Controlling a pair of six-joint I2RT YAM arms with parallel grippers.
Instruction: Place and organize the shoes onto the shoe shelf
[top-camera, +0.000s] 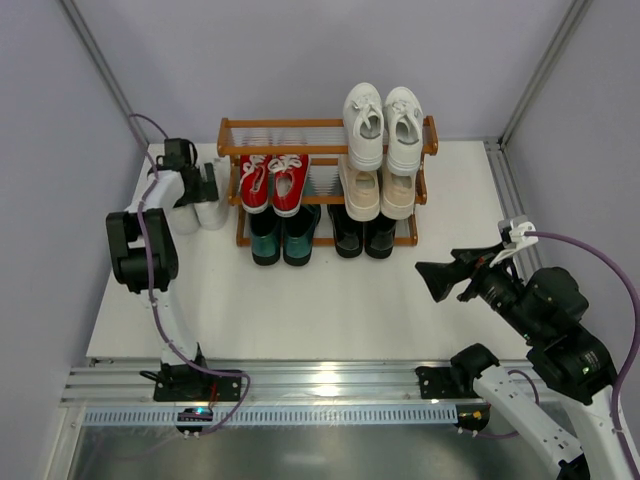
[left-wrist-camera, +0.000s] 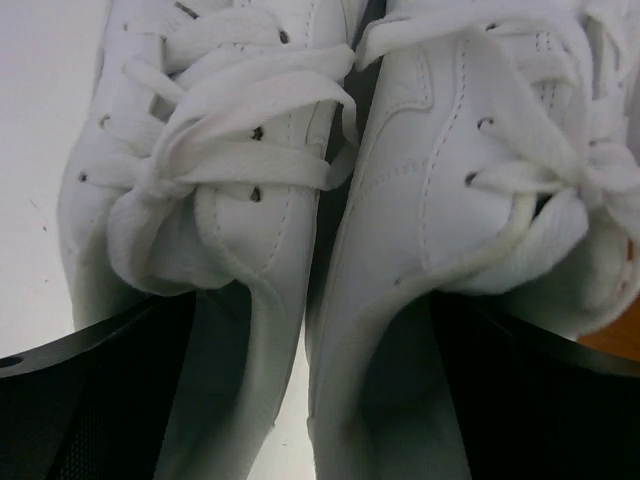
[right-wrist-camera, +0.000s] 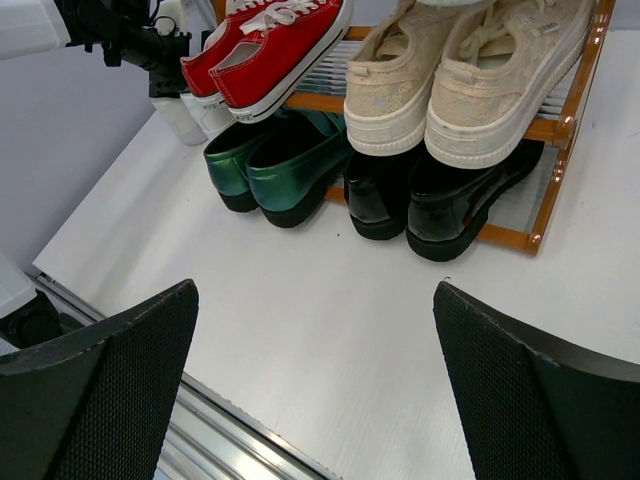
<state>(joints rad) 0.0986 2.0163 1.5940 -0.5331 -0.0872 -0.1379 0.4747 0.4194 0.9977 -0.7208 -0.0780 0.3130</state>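
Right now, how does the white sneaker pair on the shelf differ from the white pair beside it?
The top-tier white sneakers sit on the shoe shelf, right side; the other white sneakers stand on the table, left of it. Only those have the open left gripper over them. Both are white, laced.

The left claw (top-camera: 208, 185) hides most of the white sneakers (top-camera: 212, 214) under it.

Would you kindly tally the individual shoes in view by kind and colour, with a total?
Shelved white sneakers: 2
Loose white sneakers: 2
Red sneakers: 2
Beige sneakers: 2
Dark green loafers: 2
Black loafers: 2
Total: 12 shoes
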